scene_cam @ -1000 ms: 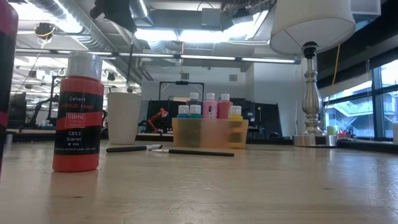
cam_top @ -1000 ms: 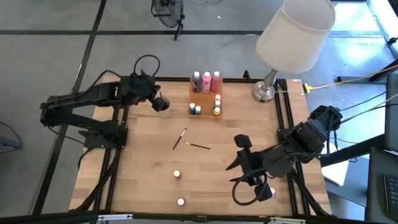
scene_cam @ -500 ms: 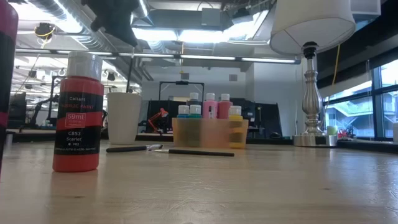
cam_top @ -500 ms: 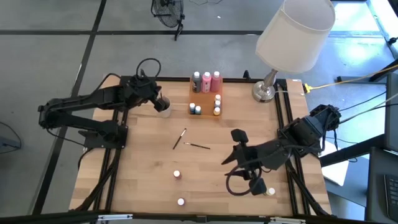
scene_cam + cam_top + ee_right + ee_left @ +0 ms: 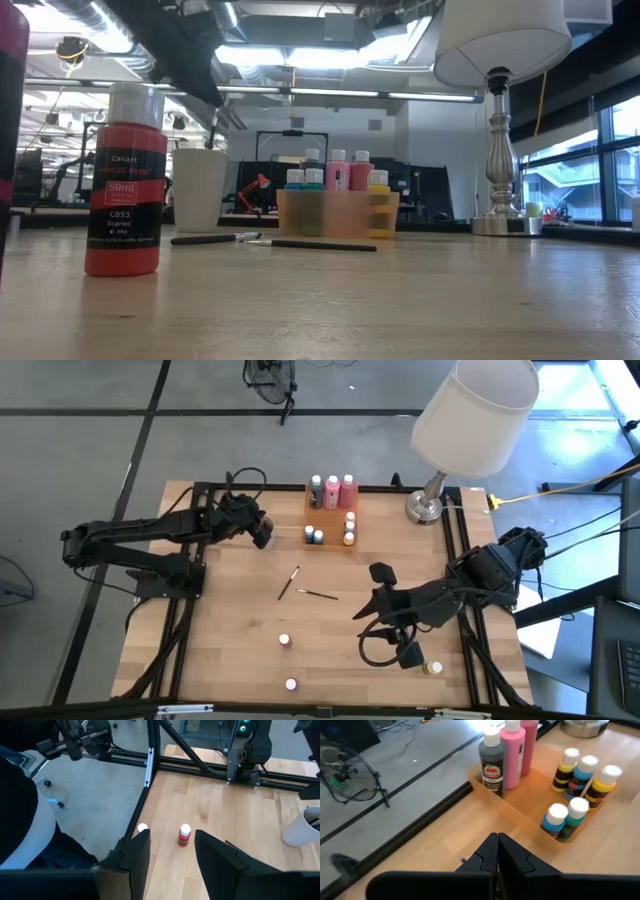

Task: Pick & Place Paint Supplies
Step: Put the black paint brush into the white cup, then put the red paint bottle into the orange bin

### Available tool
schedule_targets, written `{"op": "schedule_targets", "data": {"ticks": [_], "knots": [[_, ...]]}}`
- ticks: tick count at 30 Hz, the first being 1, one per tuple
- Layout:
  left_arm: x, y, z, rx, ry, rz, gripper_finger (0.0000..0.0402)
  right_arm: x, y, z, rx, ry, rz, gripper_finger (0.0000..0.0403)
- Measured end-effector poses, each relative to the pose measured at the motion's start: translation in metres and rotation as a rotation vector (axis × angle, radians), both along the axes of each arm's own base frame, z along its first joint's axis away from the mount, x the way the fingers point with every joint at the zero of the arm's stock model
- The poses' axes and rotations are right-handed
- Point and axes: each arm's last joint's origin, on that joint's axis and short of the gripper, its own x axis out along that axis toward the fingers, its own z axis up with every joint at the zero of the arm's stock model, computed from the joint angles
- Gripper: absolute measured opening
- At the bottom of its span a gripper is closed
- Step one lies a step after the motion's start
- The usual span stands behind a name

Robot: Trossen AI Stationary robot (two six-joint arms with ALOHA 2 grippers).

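My left gripper (image 5: 262, 528) is over the white cup (image 5: 200, 190), shut on a thin dark paintbrush (image 5: 214, 130). Two more paintbrushes (image 5: 289, 582) (image 5: 318, 595) lie flat mid-table. Three tall bottles (image 5: 332, 490) and several small pots (image 5: 349, 525) stand in the orange tray (image 5: 520, 815). A red bottle (image 5: 285, 641) and a white-capped pot (image 5: 291, 684) stand near the front edge, and a yellow pot (image 5: 432, 668) stands by the right arm. My right gripper (image 5: 368, 595) hangs open above the table's right half, pointing at the red bottle (image 5: 184, 835). My left gripper pinches the paintbrush by its upper end (image 5: 220, 110) between its shut fingers, coming slanting down from the table's left side. The brush hangs tilted below the fingers with its lower end inside the cup. In the left wrist view the fingers hide the brush.
A table lamp (image 5: 425, 508) stands at the far right corner, its shade (image 5: 470, 410) overhanging that corner. Black frame rails run along the table's left and right edges. Bare wood lies between the tray and the loose brushes.
My left gripper has come down toward the cup, still shut, and the paintbrush has sunk further into the cup, so less of it shows above the rim.
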Motion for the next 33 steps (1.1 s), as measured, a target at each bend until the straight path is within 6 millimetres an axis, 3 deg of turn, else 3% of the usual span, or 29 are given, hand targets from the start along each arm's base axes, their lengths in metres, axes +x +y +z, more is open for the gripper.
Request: {"op": "schedule_targets", "data": {"ticks": [7, 20, 33], "knots": [[0.001, 0.002, -0.016, -0.050, -0.033, -0.030, 0.0002, 0.001, -0.001, 0.000, -0.001, -0.001, -0.008, 0.0157], [-0.002, 0.010, -0.019, -0.047, -0.020, 0.006, 0.0009, 0.001, -0.002, 0.000, 0.002, -0.004, -0.008, 0.0158], [-0.005, 0.009, -0.022, -0.073, -0.008, 0.044, 0.0108, 0.003, -0.004, 0.001, 0.007, -0.010, -0.019, 0.0158]]}}
